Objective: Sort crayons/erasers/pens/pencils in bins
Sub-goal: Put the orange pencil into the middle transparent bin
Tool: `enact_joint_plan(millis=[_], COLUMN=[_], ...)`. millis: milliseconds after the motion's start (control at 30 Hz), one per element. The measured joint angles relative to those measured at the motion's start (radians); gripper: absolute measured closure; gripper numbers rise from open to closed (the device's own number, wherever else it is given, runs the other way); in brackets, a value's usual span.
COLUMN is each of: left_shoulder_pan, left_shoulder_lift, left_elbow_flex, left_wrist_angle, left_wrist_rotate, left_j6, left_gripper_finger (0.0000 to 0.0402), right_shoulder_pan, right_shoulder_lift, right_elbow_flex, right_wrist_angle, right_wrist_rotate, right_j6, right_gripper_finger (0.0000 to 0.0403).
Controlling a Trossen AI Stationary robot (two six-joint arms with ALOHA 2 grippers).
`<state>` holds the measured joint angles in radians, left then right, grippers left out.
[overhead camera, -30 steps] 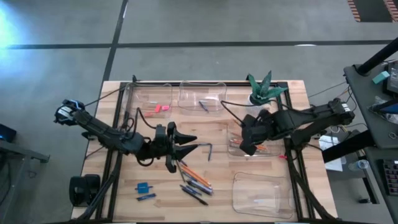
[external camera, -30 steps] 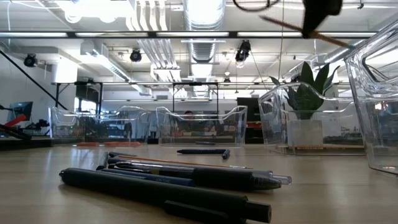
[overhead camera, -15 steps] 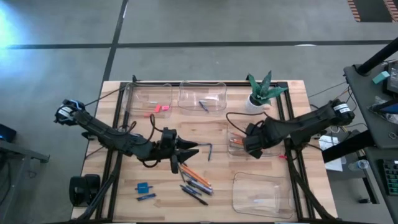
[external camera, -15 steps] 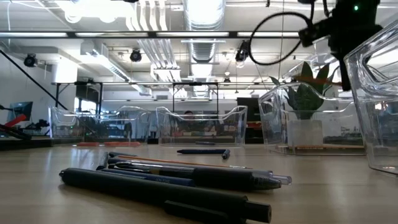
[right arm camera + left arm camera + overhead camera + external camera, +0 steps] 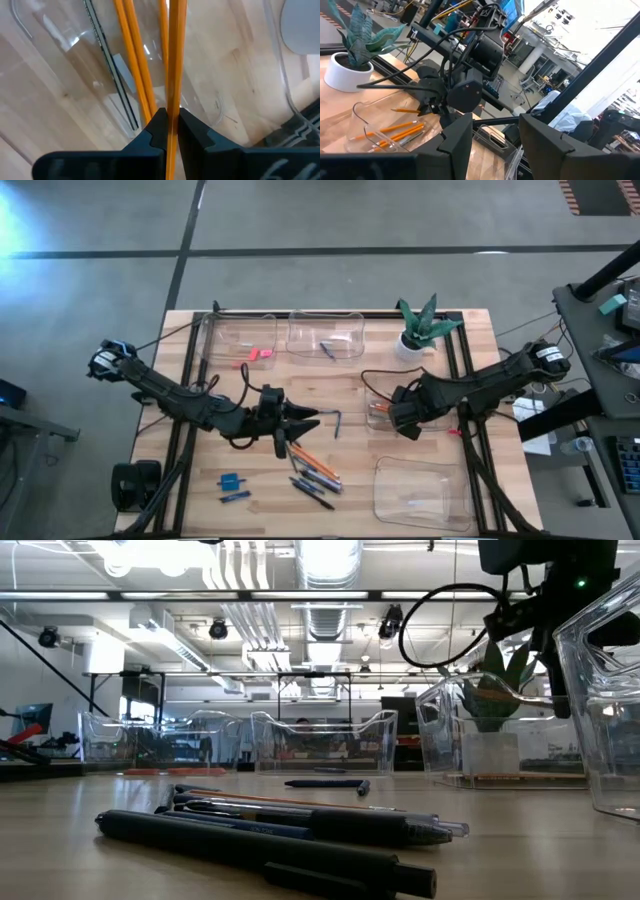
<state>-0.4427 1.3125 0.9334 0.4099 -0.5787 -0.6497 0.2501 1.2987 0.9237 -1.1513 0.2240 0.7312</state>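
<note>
R gripper point(image 5: 170, 131) is clamped on an orange pencil point(image 5: 176, 60), right over a clear bin point(image 5: 392, 394) w/ more orange pencils point(image 5: 134, 65) lying just beneath. L gripper point(image 5: 300, 425) sits mid-table w/ fingers spread, holding nothing; loose pens point(image 5: 315, 478) lie just past its tips. Blue eraser point(image 5: 229, 480) lies farther off.

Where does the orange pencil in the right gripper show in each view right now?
High view: at the right gripper, over the clear pencil bin; pencil itself too small to tell.
Low view: cannot tell.
Left wrist view: orange pencil sticking out beside the bin.
Right wrist view: pencil clamped between the fingers.
Shared landmark: white-potted plant.
</note>
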Motion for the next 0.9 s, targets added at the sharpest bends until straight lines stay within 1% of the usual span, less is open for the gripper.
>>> enact_joint_plan(millis=[267, 400, 667, 767, 900], left_shoulder_pan=[0.0, 0.0, 0.0, 0.0, 0.0], left_shoulder_lift=[0.0, 0.0, 0.0, 0.0, 0.0], left_elbow_flex=[0.0, 0.0, 0.0, 0.0, 0.0], left_wrist_angle=[0.0, 0.0, 0.0, 0.0, 0.0], left_wrist_rotate=[-0.001, -0.001, -0.002, -0.002, -0.002], left_j6=[0.001, 0.001, 0.001, 0.001, 0.001], left_gripper_finger=[0.0253, 0.0253, 0.0253, 0.0253, 0.0253], right_shoulder_pan=[0.0, 0.0, 0.0, 0.0, 0.0], right_shoulder_lift=[0.0, 0.0, 0.0, 0.0, 0.0], right_elbow_flex=[-0.051, -0.072, -0.079, -0.079, -0.079], right_wrist_angle=[0.08, 0.092, 0.124, 0.157, 0.176], right_wrist_rotate=[0.0, 0.0, 0.003, 0.003, 0.003], right_j6=[0.001, 0.005, 0.028, 0.027, 0.027], right_gripper_finger=[0.0385, 0.0385, 0.0385, 0.0377, 0.0357])
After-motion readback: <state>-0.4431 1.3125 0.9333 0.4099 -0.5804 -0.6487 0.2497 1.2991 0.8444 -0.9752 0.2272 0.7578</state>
